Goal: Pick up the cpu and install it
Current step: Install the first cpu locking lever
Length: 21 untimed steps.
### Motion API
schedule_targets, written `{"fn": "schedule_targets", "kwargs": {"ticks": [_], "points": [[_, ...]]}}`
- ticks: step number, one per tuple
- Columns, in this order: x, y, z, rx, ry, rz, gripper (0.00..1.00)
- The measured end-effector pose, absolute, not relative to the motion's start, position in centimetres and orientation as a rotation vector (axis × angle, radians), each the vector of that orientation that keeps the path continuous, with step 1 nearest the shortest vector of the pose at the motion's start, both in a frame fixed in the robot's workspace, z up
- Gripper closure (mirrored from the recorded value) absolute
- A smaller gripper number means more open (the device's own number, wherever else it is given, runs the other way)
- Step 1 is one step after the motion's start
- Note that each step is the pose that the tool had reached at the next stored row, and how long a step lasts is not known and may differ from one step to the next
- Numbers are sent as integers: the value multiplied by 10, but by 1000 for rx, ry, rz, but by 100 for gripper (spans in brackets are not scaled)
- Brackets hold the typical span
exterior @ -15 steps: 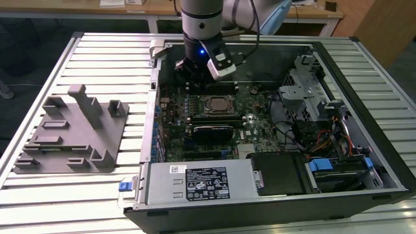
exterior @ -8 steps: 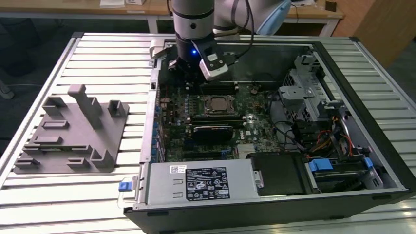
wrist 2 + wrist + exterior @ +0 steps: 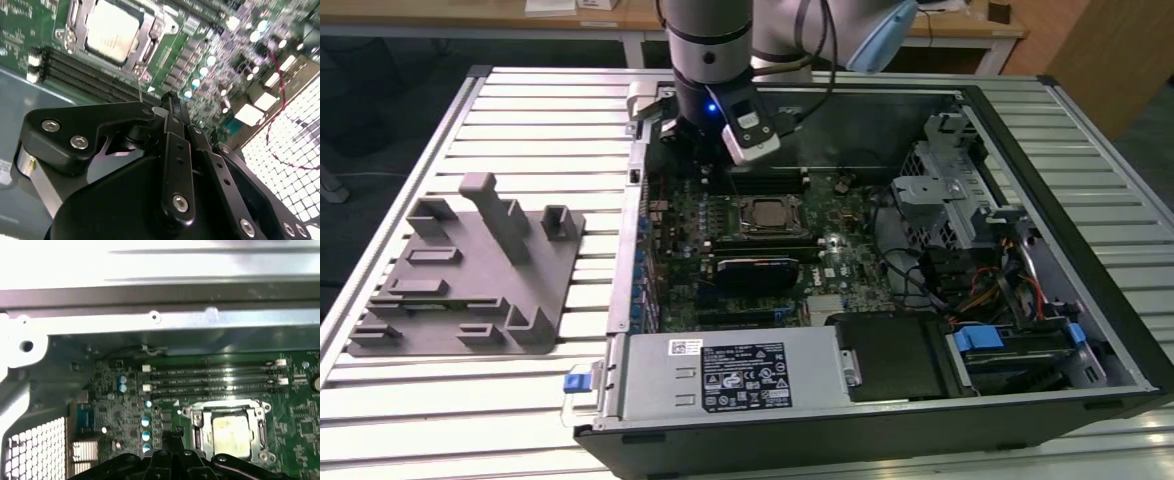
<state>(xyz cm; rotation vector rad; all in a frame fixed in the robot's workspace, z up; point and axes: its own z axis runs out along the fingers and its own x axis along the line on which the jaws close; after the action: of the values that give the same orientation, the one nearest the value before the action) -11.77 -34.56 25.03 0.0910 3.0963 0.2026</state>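
A slatted metal table fills the floor of the scene, with wooden desks behind it. On the table lies an open computer case, its side off. On the exterior view's left, well apart from the case, sits a grey holder block.

At the near edge of the case is the power supply, which carries a dark printed label with a small white sticker beside it; their print is too small to make out. A drive cage and loose cables take up the exterior view's right side of the case.

The green motherboard covers the case floor. The arm reaches down over its far part, close to the case's far wall.

The cpu lies flat inside the metal socket frame on the motherboard, its pale top showing in both wrist views. Four memory slots run between the socket and the case's far wall.

The gripper hangs above the board, off to one side of the socket and clear of the cpu. Its jaws are drawn together with nothing between them. In the first wrist view the gripper's tip stands just beside the socket frame's edge, with small round capacitors on its other side.
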Motion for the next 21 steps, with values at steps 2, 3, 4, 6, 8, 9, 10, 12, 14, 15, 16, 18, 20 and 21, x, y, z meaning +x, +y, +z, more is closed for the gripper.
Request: {"fn": "schedule_targets", "kwargs": {"ticks": [2,3,4,6,8,9,10,12,14,15,16,18,20,21], "points": [[-119,-346,250,92,3094,239,89],[-119,-346,250,92,3093,256,89],[-120,-346,250,92,3092,272,89],[-121,-346,250,93,3090,301,89],[-122,-346,250,93,3088,332,89],[-122,-346,250,93,3087,340,89],[-122,-346,250,94,3087,341,89],[-122,-346,250,94,3087,341,89],[-122,-346,250,94,3086,350,89],[-122,-346,250,94,3085,361,89],[-122,-346,250,94,3085,363,89],[-122,-346,250,94,3083,380,89],[-122,-346,250,94,3082,390,89],[-120,-346,250,94,3082,391,89]]}}
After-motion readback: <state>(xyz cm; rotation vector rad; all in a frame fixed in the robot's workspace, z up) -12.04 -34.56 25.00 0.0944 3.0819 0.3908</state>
